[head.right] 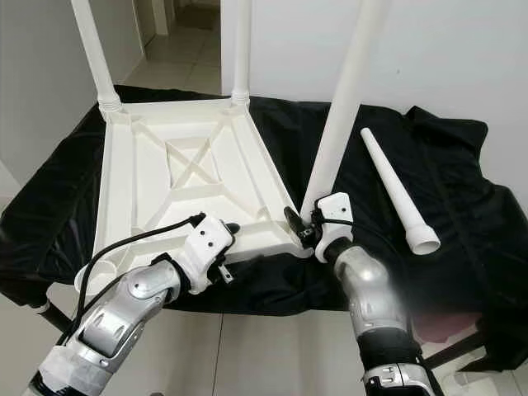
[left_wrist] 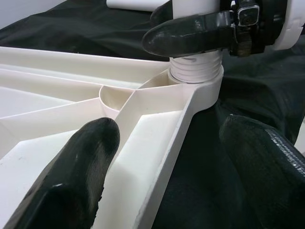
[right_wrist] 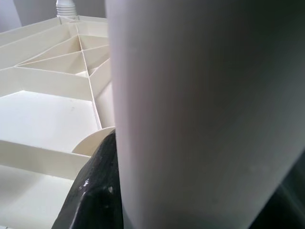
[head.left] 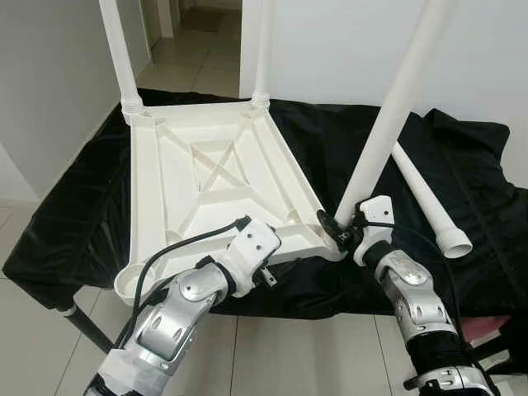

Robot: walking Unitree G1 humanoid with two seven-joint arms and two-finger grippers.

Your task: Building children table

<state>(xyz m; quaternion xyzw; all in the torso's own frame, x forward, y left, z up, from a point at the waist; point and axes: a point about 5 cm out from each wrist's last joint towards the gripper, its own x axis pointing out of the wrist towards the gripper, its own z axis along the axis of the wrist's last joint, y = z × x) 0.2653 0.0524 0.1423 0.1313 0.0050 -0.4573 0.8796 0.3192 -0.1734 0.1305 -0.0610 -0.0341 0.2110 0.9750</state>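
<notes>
The white plastic tabletop lies upside down on a black cloth. Upright legs stand in its far-left corner and far-right corner. A third leg rises from the near-right corner, leaning right. My right gripper is shut on its base, just above the threaded collar. In the right wrist view this leg sits against a black finger. My left gripper is open, its fingers either side of the tabletop's front rim. A fourth leg lies loose on the cloth to the right.
The near-left corner socket is an open ring. The black cloth drapes over a low stand with a dark metal leg. White walls stand left and behind, with a tiled passage beyond.
</notes>
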